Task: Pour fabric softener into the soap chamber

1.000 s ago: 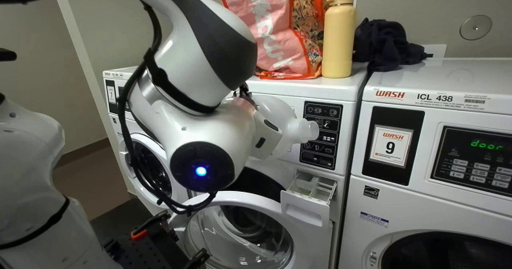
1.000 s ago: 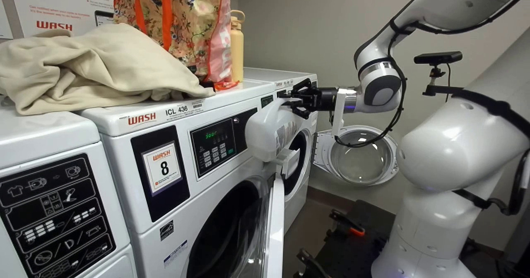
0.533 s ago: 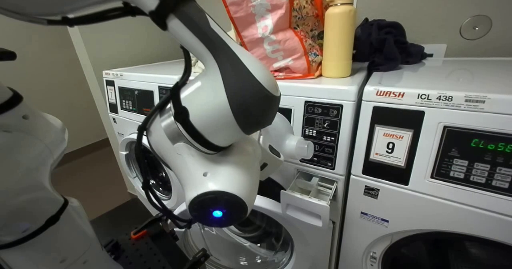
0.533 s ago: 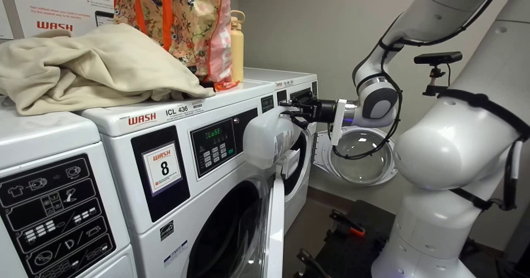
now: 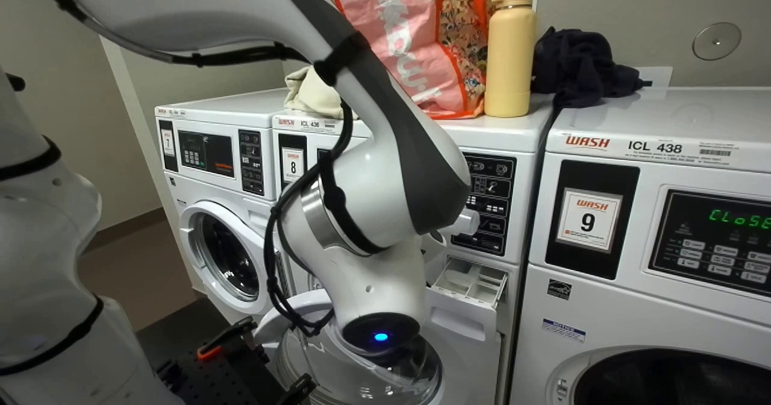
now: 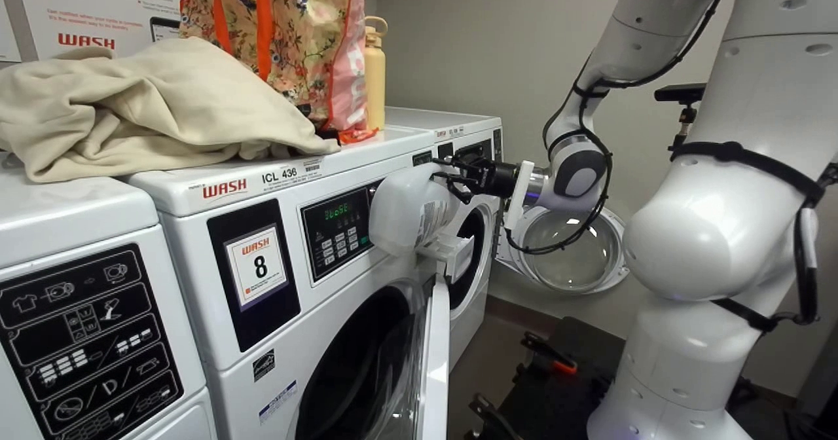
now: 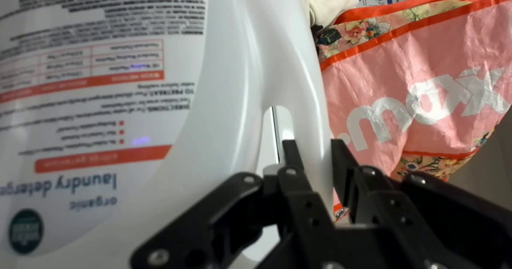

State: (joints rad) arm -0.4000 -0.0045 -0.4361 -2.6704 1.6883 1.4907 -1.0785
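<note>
- Close to the pulled-out drawer (image 5: 465, 319) and higher up, holds the jug (image 6: 407, 211) in the air, tipped, with its neck (image 5: 467, 222) pointing right and apart from the drawer in an exterior view.
- Grips the jug by its handle (image 7: 309, 119) with the tool (image 7: 313, 153), clamped from both sides and parted only by the handle's thickness.
- Cannot judge the jug's fill through the whitish plastic.
- Can read, upside down in the wrist view, "organic" and "laundry deterge" on the label (image 7: 132, 121), near red bands.
- Can see in the drawer white compartments (image 5: 483, 283) divided by thin walls; too small to make out any contents.
- On washer 8 (image 6: 242, 391), can see the door (image 6: 437, 361) swung open and a dark drum (image 6: 353, 368) behind; cannot tell the load.
- Atop washer 8, in both exterior views, can see the bag (image 6: 281, 54), upright, flowered and pink, with contents hidden.
- Just beside the bag, can see the bottle (image 5: 509, 61), yellow, upright, with its lid on.
- Next to the bag, can see the cloth (image 6: 131, 112), cream, crumpled.
</note>
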